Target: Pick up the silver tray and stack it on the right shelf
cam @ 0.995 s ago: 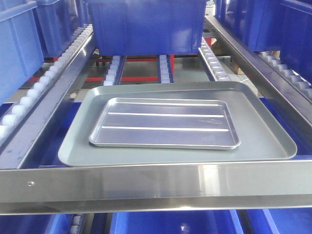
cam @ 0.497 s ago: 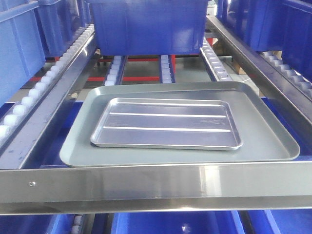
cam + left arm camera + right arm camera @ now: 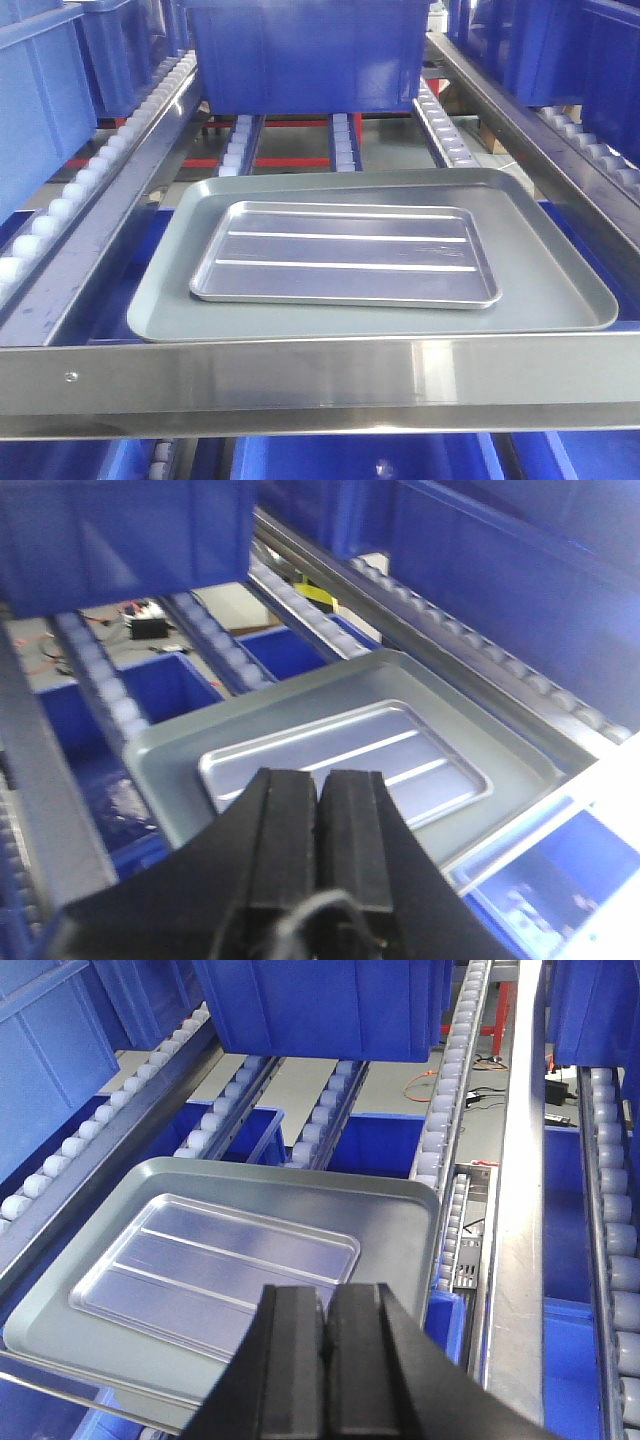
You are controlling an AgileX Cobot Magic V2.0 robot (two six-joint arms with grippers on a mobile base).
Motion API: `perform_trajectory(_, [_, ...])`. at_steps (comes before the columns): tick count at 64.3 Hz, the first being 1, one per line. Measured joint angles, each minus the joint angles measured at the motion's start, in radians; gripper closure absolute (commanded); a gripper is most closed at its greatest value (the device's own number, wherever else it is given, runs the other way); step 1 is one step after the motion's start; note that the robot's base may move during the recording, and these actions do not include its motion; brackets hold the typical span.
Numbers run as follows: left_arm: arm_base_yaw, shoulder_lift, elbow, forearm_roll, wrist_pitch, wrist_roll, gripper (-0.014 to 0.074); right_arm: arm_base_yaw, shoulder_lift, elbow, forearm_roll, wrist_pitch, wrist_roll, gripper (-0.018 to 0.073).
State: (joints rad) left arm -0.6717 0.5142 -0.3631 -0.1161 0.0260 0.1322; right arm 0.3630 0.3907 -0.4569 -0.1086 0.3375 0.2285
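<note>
The silver tray point(image 3: 345, 255), shiny with two long ridges, lies flat inside a larger dull grey tray point(image 3: 560, 290). Both rest on the right shelf, behind its wide brushed-steel front crossbar point(image 3: 320, 380). In the left wrist view my left gripper point(image 3: 322, 780) is shut and empty, hovering in front of the silver tray point(image 3: 400, 750) and the grey tray point(image 3: 170, 750). In the right wrist view my right gripper point(image 3: 325, 1295) is also shut and empty, in front of the near right part of the grey tray point(image 3: 390, 1210), with the silver tray point(image 3: 200, 1270) to its left. Neither gripper touches a tray.
A large blue bin point(image 3: 310, 50) stands on the roller rails behind the trays. Rails of white rollers point(image 3: 80, 190) slope along the left, and a steel rail point(image 3: 590, 150) runs along the right. More blue bins sit at both sides and below the crossbar.
In the front view the two trays have drifted a few pixels to the right together. The silver tray has not shifted inside the grey one.
</note>
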Motion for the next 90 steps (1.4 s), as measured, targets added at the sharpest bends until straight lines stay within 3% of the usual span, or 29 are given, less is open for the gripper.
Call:
perform_trajectory(25, [0.408,-0.492,0.294,-0.018,0.078,0.019,0.0687,0.0,0.0,0.0,0.0,0.0,-0.001,0.0504])
perform_trajectory(38, [0.532,-0.522,0.393,-0.023,0.034,0.021,0.0687,0.0,0.0,0.0,0.0,0.0,-0.001,0.0504])
perform_trajectory(46, [0.561,-0.526,0.393,-0.027,0.018,0.021,0.0687,0.0,0.0,0.0,0.0,0.0,-0.001,0.0504])
perform_trajectory(90, [0.561,-0.526,0.393,-0.03,0.01,0.021,0.0687,0.0,0.0,0.0,0.0,0.0,-0.002,0.0504])
